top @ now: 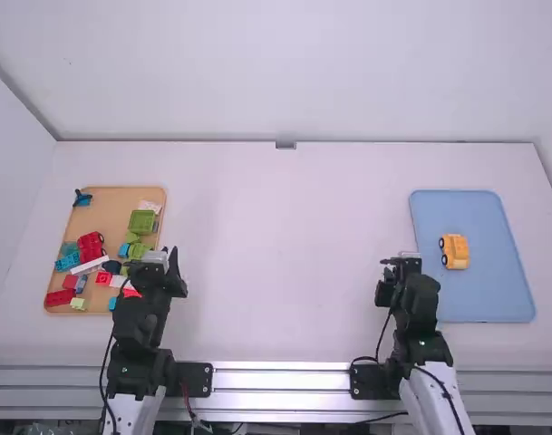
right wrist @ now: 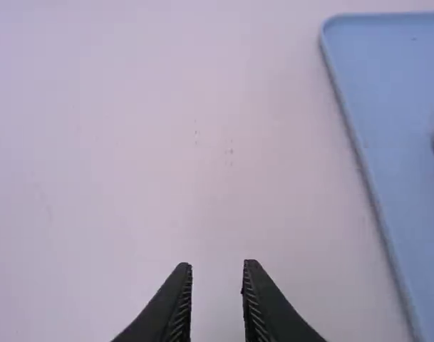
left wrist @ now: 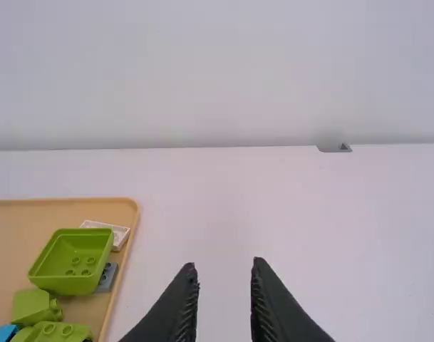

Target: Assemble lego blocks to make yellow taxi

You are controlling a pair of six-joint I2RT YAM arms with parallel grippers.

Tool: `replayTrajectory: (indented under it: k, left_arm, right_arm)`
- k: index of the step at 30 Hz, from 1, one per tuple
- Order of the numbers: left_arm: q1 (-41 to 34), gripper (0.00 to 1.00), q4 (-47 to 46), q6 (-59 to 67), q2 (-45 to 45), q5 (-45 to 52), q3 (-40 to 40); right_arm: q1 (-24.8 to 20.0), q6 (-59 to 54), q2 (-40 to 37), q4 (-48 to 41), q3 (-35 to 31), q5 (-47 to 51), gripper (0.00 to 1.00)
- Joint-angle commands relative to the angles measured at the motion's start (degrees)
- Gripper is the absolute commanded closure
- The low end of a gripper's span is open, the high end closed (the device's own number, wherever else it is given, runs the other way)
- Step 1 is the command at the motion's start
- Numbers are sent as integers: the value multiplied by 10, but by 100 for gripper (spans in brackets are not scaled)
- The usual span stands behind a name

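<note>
Evenly parted and empty, the right claw (top: 402, 260) has the blue tray (top: 507, 294) to its right, bearing the yellow car (top: 456, 251). The left claw (top: 169, 257), likewise parted and empty, has the tan tray (top: 103, 208) of blocks (top: 141, 221) to its left.

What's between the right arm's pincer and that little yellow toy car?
White table, then the blue tray's rim and flat floor, up to the yellow toy car. The right wrist view shows that.
</note>
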Motion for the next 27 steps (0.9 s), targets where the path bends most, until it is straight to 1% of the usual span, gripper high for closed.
replayTrajectory:
  k: [1,7,9,15,27]
  left_arm:
    - [1,85,-3,1,-3,-1,-5]
    - [1,93,-3,1,-3,-1,-5]
    - [1,95,-3,1,-3,-1,-5]
    - [1,100,-3,1,-3,-1,-5]
    - [1,100,-3,1,-3,-1,-5]
  right_arm:
    - [2,3,-27,2,-17,0,87]
    - [2,3,-93,2,-17,0,98]
    - [2,3,-109,2,-17,0,100]
    - [2,3,-164,2,-17,0,100]
    - [2,3,-248,2,-17,0,100]
